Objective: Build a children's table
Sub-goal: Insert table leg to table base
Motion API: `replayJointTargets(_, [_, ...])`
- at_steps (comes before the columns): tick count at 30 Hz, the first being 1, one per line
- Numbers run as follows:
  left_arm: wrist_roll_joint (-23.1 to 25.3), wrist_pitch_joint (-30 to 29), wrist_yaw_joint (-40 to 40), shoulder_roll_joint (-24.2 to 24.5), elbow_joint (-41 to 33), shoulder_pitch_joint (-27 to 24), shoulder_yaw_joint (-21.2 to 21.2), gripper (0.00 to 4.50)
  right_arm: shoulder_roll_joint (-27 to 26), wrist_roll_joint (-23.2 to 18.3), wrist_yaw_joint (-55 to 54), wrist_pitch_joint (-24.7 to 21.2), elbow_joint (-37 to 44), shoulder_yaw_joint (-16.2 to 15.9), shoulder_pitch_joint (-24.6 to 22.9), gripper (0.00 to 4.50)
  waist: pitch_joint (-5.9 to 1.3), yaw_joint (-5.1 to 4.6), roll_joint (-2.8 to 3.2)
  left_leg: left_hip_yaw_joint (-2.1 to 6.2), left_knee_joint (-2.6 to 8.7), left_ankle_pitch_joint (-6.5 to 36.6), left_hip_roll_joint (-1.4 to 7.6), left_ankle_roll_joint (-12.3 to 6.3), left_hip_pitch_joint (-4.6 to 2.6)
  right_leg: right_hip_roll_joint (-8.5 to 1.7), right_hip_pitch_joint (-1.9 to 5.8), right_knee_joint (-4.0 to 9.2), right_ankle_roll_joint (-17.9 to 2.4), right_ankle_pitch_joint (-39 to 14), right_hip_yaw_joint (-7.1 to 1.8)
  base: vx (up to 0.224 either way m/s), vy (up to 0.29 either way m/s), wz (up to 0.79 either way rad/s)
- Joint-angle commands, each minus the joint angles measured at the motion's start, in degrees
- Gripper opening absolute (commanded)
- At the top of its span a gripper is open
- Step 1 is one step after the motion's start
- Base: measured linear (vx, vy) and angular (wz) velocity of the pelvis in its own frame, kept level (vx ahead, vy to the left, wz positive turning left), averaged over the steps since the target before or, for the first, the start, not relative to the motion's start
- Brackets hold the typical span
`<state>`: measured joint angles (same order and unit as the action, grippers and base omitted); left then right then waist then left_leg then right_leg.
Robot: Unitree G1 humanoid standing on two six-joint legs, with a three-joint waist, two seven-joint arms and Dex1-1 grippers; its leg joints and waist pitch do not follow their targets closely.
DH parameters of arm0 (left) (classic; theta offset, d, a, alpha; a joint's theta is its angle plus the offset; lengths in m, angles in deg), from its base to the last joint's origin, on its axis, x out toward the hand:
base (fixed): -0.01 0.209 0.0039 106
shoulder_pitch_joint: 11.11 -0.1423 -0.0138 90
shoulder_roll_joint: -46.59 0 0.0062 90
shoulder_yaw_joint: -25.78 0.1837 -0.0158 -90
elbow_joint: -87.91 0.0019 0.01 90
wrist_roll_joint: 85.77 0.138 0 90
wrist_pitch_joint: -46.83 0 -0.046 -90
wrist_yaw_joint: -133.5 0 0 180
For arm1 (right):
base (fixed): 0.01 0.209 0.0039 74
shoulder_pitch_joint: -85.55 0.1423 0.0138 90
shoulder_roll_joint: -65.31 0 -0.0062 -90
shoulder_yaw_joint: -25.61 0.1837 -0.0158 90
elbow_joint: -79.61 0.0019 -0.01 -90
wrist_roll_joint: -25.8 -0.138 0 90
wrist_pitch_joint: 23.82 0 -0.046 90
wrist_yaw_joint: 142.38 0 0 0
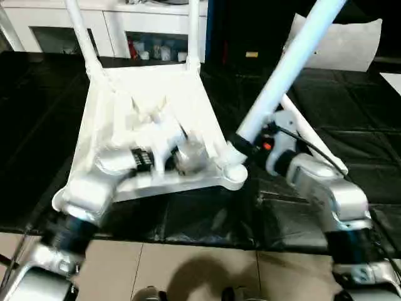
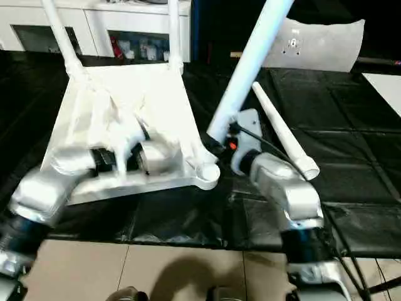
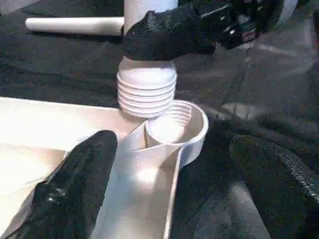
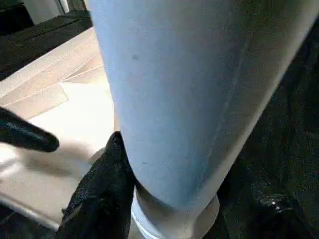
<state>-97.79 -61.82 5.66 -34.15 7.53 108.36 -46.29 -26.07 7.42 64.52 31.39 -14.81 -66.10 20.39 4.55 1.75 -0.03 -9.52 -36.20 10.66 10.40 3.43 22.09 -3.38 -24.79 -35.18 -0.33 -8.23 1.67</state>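
With two legs already standing in the far corner sockets of the upturned table top on the black padded surface, roughly halfway done, judging by sockets filled. Third leg clamped near its threaded end in right gripper, tilted, ribbed end hovering just above and beside near-right corner socket, not yet seated. Left gripper spread wide, holding nothing, fingers either side of that socket corner, one over the ribbed underside. Fourth leg lying loose on the mat, right of the top, untouched. Left to do: align and screw in third leg, fit fourth into near-left socket, flip table upright
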Motion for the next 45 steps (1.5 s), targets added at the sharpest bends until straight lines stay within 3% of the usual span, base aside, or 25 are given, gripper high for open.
replayJointTargets(1, [2.04,2.1,0.12,0.07,2.87,1.19,0.3,3.94,1.11,-0.02,1.34,0.41,2.04,-0.35,-0.41,1.92,-4.95,-0.27,0.52,0.29,4.64,15.27,1.23,2.14,-1.05,-2.94,3.46,4.62,-8.6,-21.24,-1.72,0.0,0.0,0.0])
replayJointTargets(5, [2.52,4.66,2.27,-0.28,7.7,2.26,0.35,3.56,2.35,-0.57,4.06,0.67,3.23,-0.98,-1.72,1.92,-5.02,-0.22,0.45,0.36,4.66,14.43,1.16,1.56,-0.87,-2.95,3.49,4.89,-7.51,-22.4,-1.66,0.0,0.0,0.0])
replayJointTargets(12, [3.45,7.38,5.19,-0.13,12.33,3.19,1.03,3.14,2.75,-1.14,4.22,0.2,4.29,-0.23,-2.6,1.92,-5.11,-0.22,0.69,0.33,4.64,14.72,1.35,1.65,-1.12,-2.93,3.33,4.57,-9.52,-19.79,-1.71,0.0,0.0,0.0])
replayJointTargets(14, [3.31,7.43,5.91,-0.31,12.7,3.31,0.9,2.8,2.77,-1.03,4.23,0.15,4.41,-0.1,-2.64,1.92,-5.12,-0.15,0.8,0.36,4.65,14.67,1.42,1.76,-1.13,-3.02,3.4,4.48,-10.06,-19.1,-1.72,0.0,0.0,0.0])
replayJointTargets(23, [5.51,9.97,6.75,-1.01,18.02,4.88,1.37,2.14,2.56,-0.77,4.26,0.24,3.97,-0.45,-2.02,1.92,-4.95,-0.19,0.56,0.36,4.71,14.99,1.41,1.63,-1.11,-3.11,3.37,4.68,-9.67,-20.39,-1.73,0.0,0.0,0.0])
replayJointTargets(29, [6.9,11.43,7.02,-1.61,21.21,6.23,1.58,1.57,2.53,-0.59,4.4,0.34,3.81,-0.64,-1.86,1.92,-4.97,-0.12,0.63,0.36,4.71,14.78,1.36,1.53,-1.09,-3.09,3.48,4.58,-10.09,-19.23,-1.74,0.0,0.0,0.0])
replayJointTargets(36, [7.91,12.66,9.41,-1.98,23.63,7.15,2.3,1.02,2.37,-0.52,4.44,0.26,4.05,-0.86,-2.09,1.92,-4.82,-0.08,0.91,0.52,4.84,16.31,1.43,1.76,-1.25,-3.26,3.39,4.87,-9.61,-21.82,-1.67,0.0,0.0,0.0])
replayJointTargets(39, [6.85,12.07,10.97,-2.28,22.87,6.87,1.88,0.92,2.47,-0.41,4.53,0.27,4.12,-0.97,-2.31,1.92,-4.83,-0.1,0.84,0.51,4.83,16.45,1.45,1.76,-1.27,-3.23,3.32,4.89,-9.84,-21.65,-1.66,0.0,0.0,0.0])
replayJointTargets(41, [7.11,12.1,11.23,-2.34,23.07,6.91,1.77,0.61,2.47,-0.39,4.54,0.25,4.12,-0.99,-2.34,1.92,-4.86,-0.1,0.83,0.51,4.86,16.08,1.53,1.71,-1.25,-3.24,3.34,4.74,-10.32,-20.44,-1.7,0.0,0.0,0.0])
replayJointTargets(45, [10.53,13.98,9.42,-2.06,26.17,7.6,2.68,0.43,2.56,-0.29,4.66,0.28,3.98,-1.13,-2.17,1.92,-4.95,-0.13,0.75,0.41,4.78,15.3,1.43,1.32,-1.18,-3.17,3.48,4.7,-10.67,-18.75,-1.75,0.0,0.0,0.0])
